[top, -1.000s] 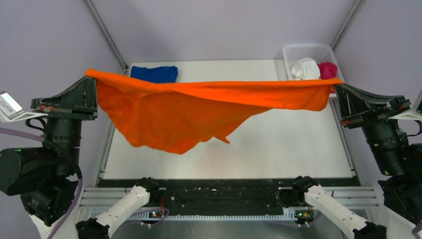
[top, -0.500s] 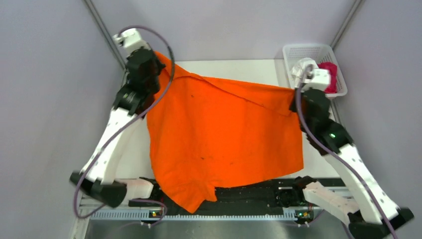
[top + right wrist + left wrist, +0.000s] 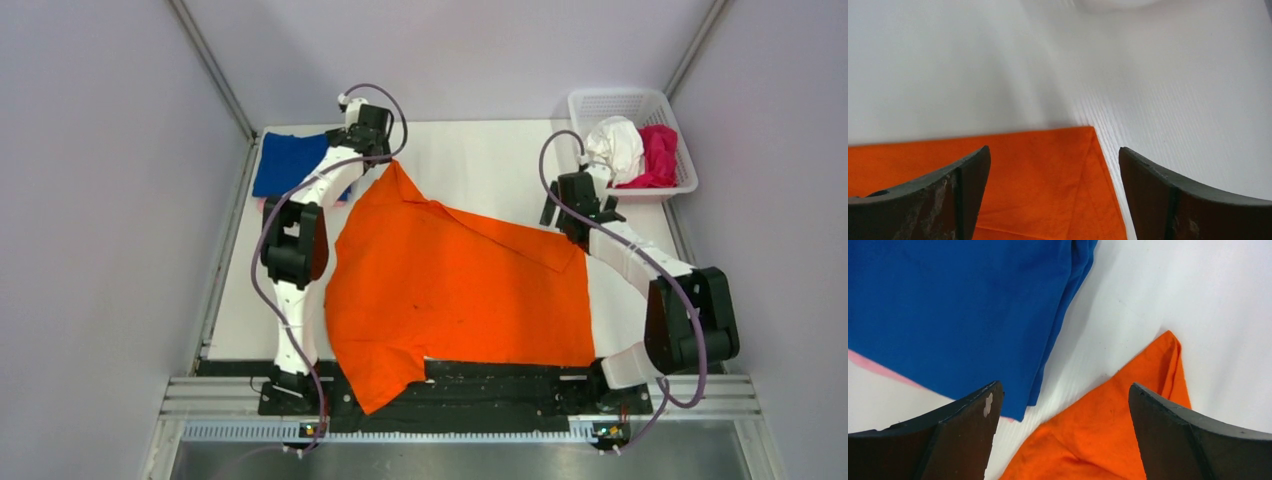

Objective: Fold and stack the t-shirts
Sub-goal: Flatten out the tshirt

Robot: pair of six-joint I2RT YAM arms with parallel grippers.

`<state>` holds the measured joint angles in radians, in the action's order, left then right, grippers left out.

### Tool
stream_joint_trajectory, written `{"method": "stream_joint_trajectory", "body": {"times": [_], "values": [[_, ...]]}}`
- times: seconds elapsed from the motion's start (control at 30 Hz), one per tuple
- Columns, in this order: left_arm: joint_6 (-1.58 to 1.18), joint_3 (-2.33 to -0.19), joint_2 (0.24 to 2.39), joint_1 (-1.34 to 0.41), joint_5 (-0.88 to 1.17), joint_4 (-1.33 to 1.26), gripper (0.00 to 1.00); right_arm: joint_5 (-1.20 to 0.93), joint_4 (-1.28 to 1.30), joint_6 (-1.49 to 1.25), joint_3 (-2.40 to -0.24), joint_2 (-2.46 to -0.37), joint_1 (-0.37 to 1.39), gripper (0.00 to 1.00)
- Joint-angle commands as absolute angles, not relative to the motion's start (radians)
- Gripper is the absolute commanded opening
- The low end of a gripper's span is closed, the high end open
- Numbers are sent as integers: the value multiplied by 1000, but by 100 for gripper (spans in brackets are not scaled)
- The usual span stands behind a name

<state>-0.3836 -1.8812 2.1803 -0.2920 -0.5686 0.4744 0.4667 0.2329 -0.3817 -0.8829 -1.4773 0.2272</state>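
The bright orange t-shirt point(image 3: 450, 285) lies spread on the white table point(image 3: 480, 160), and its near-left part hangs over the front edge. My left gripper point(image 3: 368, 150) hovers open over the shirt's far-left corner point(image 3: 1108, 435), nothing between its fingers point(image 3: 968, 430). My right gripper point(image 3: 572, 215) stands open above the far-right corner point(image 3: 1048, 170), also holding nothing. A folded royal blue t-shirt point(image 3: 290, 160) lies at the far left on a pale pink one point(image 3: 873, 365). The white t-shirt point(image 3: 615, 145) and the magenta t-shirt point(image 3: 657, 155) sit crumpled in the basket.
A white lattice basket point(image 3: 625, 100) stands at the table's far-right corner. Grey walls close in on both sides. The black rail point(image 3: 500, 385) with the arm bases runs along the near edge, partly covered by orange cloth.
The orange shirt, held stretched in the air a second ago, was swung down onto the table. Both grippers have opened and let go of its far corners.
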Motion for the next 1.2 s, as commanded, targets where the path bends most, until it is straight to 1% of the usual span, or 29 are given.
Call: {"method": "stream_joint_trajectory", "body": {"times": [0.0, 0.1, 0.17, 0.27, 0.43, 0.5, 0.63, 0.87, 0.97, 1.17], "values": [[-446, -1819, 1938, -293, -563, 521, 99, 426, 271, -413, -939, -1357, 230, 99], [-511, -1610, 1779, -299, -462, 538, 99, 281, 293, -463, -848, -1260, 230, 95], [-557, -1437, 1678, -305, -351, 504, 99, 200, 295, -501, -792, -1233, 230, 90], [-599, -1188, 1558, -323, -205, 412, 99, 166, 306, -543, -745, -1229, 230, 81], [-671, -980, 1451, -350, -138, 343, 99, 159, 314, -590, -716, -1279, 230, 70], [-688, -918, 1428, -351, -132, 302, 99, 172, 324, -603, -711, -1311, 230, 69], [-714, -860, 1425, -350, -126, 280, 99, 174, 322, -612, -709, -1365, 229, 63], [-733, -836, 1459, -351, -160, 281, 99, 165, 285, -618, -705, -1414, 230, 61], [-733, -837, 1458, -352, -177, 282, 99, 162, 255, -623, -697, -1431, 229, 58], [-732, -838, 1453, -351, -185, 288, 99, 154, 206, -630, -701, -1427, 230, 49]]}}
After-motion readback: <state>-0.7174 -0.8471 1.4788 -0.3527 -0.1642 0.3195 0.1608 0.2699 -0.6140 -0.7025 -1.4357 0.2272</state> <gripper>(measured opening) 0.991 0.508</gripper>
